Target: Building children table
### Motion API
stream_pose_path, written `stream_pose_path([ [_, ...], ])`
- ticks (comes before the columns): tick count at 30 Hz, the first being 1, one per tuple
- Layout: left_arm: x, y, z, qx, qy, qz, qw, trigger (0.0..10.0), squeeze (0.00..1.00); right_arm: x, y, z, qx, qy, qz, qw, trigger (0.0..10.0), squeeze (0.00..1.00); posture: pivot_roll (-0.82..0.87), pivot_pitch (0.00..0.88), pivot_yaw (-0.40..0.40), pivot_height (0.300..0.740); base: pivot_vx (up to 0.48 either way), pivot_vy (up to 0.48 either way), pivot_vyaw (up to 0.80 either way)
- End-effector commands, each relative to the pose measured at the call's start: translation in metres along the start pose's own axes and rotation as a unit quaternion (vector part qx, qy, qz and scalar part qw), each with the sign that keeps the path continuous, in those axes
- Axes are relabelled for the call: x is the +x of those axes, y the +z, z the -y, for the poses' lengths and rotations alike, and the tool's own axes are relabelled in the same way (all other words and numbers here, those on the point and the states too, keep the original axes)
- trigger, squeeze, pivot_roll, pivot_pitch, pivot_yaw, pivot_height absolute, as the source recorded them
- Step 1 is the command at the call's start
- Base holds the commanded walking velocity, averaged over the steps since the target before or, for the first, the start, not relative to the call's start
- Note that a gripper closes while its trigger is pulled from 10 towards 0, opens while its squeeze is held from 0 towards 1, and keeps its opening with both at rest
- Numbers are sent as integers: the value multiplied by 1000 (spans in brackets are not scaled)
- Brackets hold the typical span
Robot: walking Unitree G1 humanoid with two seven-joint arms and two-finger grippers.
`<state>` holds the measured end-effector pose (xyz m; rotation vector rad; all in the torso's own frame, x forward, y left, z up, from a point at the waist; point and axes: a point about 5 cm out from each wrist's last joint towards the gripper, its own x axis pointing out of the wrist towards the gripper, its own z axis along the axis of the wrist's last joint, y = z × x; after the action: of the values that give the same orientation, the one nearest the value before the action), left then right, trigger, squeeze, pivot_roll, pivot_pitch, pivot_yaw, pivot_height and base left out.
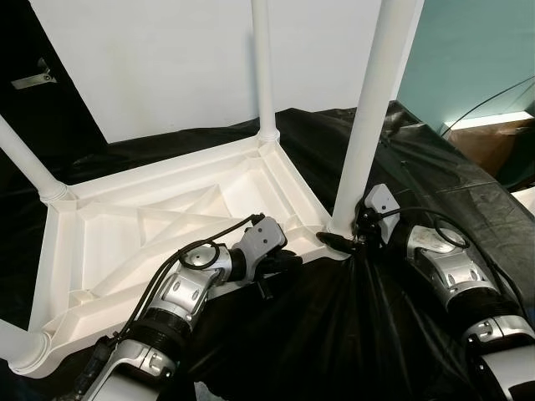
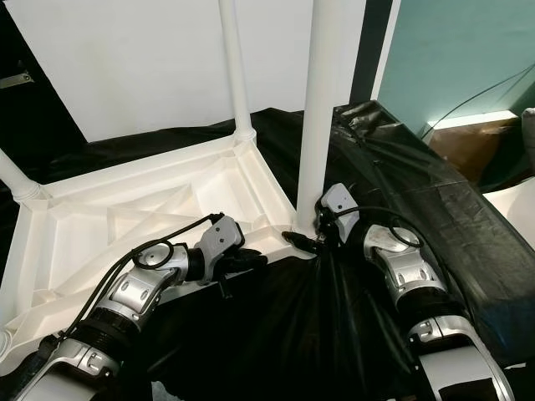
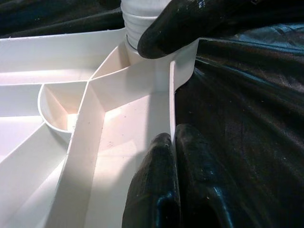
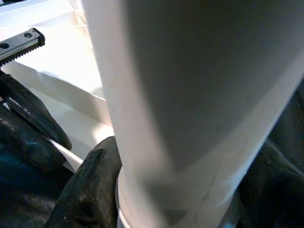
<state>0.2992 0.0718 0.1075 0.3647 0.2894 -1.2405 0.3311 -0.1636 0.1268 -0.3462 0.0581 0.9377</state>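
A white plastic table point(image 1: 175, 209) lies upside down on a black sheet point(image 1: 334, 334), with its legs pointing up. My left gripper point(image 1: 280, 261) is at the near right corner and is shut on the table's thin rim point(image 3: 172, 95), one finger point(image 3: 152, 190) inside the wall and one outside. My right gripper point(image 1: 343, 241) is closed around the base of the near right leg point(image 1: 376, 109), where it meets the corner socket. In the right wrist view the leg point(image 4: 190, 95) stands between the black fingers point(image 4: 90, 190). The far right leg point(image 1: 263, 67) also stands upright.
Two more legs point(image 1: 25, 159) rise at the table's left corners. Behind it stands a white wall panel point(image 1: 167, 58), with a dark door point(image 1: 33, 79) to the left. At the right are a teal wall point(image 1: 476, 50), a brown box point(image 1: 493, 142) and a cable.
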Motion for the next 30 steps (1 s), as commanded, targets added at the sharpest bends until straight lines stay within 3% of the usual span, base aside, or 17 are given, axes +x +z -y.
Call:
stream_pose_path([
  [1, 7, -24, 17, -34, -55, -47, 997, 10000, 0, 5, -7, -10, 20, 12, -7, 1000, 0, 0, -36, 3, 45, 740, 0, 0, 0],
  [5, 7, -23, 18, -25, -49, -57, 997, 10000, 0, 15, -8, -25, 54, -5, 21, 998, 0, 0, -37, 4, 41, 740, 0, 0, 0],
  [7, 7, -24, 18, -21, -46, -61, 997, 10000, 0, 27, -2, -43, 82, -31, 57, 995, 0, 0, -39, 6, 42, 740, 0, 0, 0],
  [10, 6, -24, 18, -18, -44, -64, 997, 10000, 0, 32, 1, -49, 93, -40, 71, 992, 0, 0, -39, 6, 42, 740, 0, 0, 0],
  [13, 5, -25, 19, -9, -48, -64, 997, 10000, 0, 50, 5, -77, 147, -110, 98, 978, 0, 0, -47, 8, 44, 740, 0, 0, 0],
  [15, 5, -25, 20, -4, -51, -62, 997, 10000, 0, 53, 5, -83, 163, -129, 102, 973, 0, 0, -47, 8, 44, 740, 0, 0, 0],
  [20, 5, -25, 20, 4, -53, -57, 997, 10000, 0, 56, 6, -88, 193, -175, 111, 959, 0, 0, -51, 9, 47, 740, 0, 0, 0],
  [23, 5, -25, 20, 4, -53, -57, 997, 10000, 0, 56, 6, -88, 193, -175, 111, 959, 0, 0, -51, 9, 47, 740, 0, 0, 0],
  [24, 4, -26, 20, 1, -56, -56, 997, 10000, 0, 54, 4, -85, 204, -215, 108, 949, 0, 0, -49, 10, 47, 740, 0, 0, 0],
  [25, 4, -26, 20, 1, -56, -56, 997, 10000, 0, 54, 4, -85, 204, -215, 108, 949, 0, 0, -49, 10, 47, 740, 0, 0, 0],
  [26, 3, -27, 21, -3, -58, -56, 997, 10000, 0, 51, 2, -79, 212, -260, 103, 936, 0, 0, -49, 14, 50, 740, 0, 0, 0],
  [28, 3, -27, 21, -3, -58, -56, 997, 10000, 0, 51, 2, -79, 212, -260, 103, 936, 0, 0, -49, 14, 50, 740, 0, 0, 0],
  [29, 2, -29, 22, -6, -60, -58, 997, 10000, 0, 48, 0, -75, 214, -294, 98, 927, 0, 0, -47, 15, 51, 740, 0, 0, 0],
  [30, 2, -30, 23, -7, -62, -59, 996, 10000, 0, 48, 0, -75, 205, -309, 89, 925, 4000, 0, -46, 15, 49, 740, 0, 0, 0],
])
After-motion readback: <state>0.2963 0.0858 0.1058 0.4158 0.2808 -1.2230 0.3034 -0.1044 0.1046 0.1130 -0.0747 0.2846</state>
